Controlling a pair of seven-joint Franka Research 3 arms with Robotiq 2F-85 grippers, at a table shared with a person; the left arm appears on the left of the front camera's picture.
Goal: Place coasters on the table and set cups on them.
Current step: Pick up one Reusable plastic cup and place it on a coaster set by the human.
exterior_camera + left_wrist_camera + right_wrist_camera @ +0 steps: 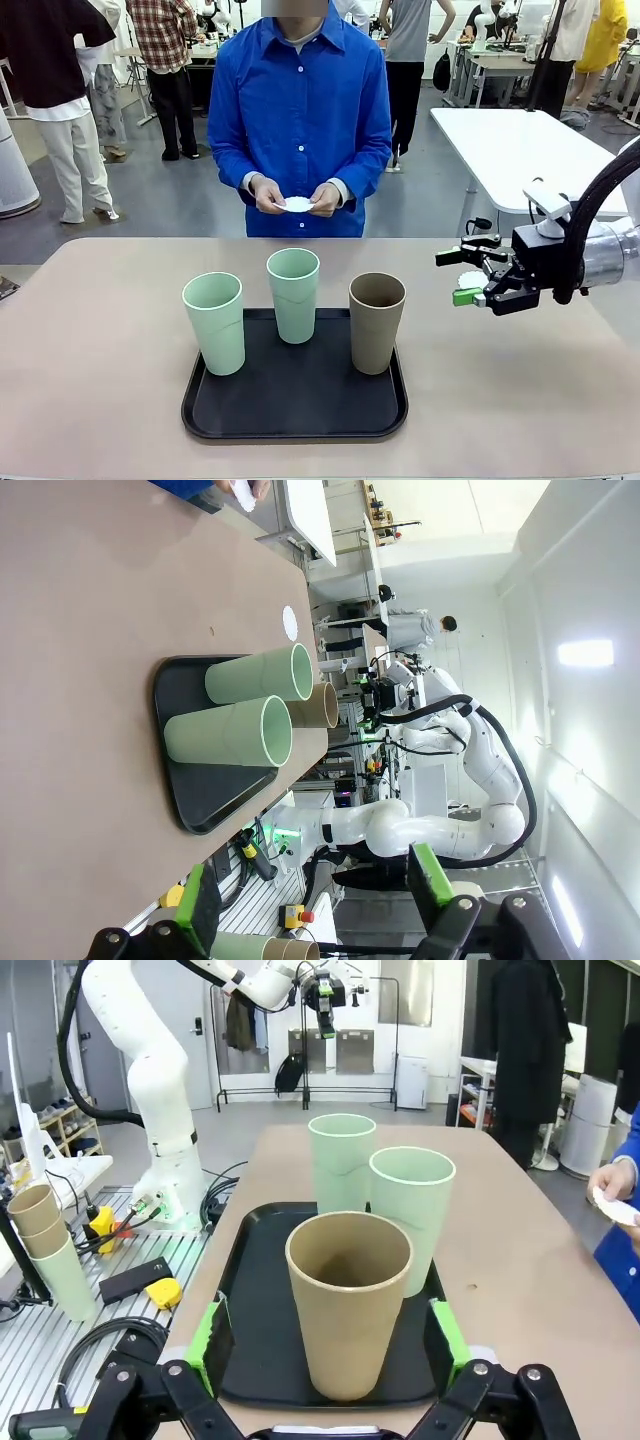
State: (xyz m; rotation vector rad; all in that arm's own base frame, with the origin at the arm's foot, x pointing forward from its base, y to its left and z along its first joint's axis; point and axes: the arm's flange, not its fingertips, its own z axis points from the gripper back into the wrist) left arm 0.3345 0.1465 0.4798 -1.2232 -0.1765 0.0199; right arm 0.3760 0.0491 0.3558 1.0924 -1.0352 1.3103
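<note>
Front view: the right gripper [457,277] hangs well above the table [100,360], its green-padded fingers spread wide with nothing between them. Just behind its fingertips, partly hidden by them, one white scalloped coaster [472,280] lies flat on the table. Out ahead of the open fingers, apart from them, the brown cup [377,322] stands on a black tray [300,395]; it is the cup nearest this gripper. Farther along the tray stand the back mint cup [293,295], on the person's side, and the far mint cup [214,322], at the tray's far end. All three cups are upright. Across the table from the gripper, a person in a blue shirt holds a second coaster [297,204] between both hands [268,194]. In the right wrist view the brown cup rises straight ahead of the open fingers, with both mint cups behind it. In the left wrist view the left gripper [310,895] is also wide open and empty, well back from the tray, the cups far ahead of it.
</note>
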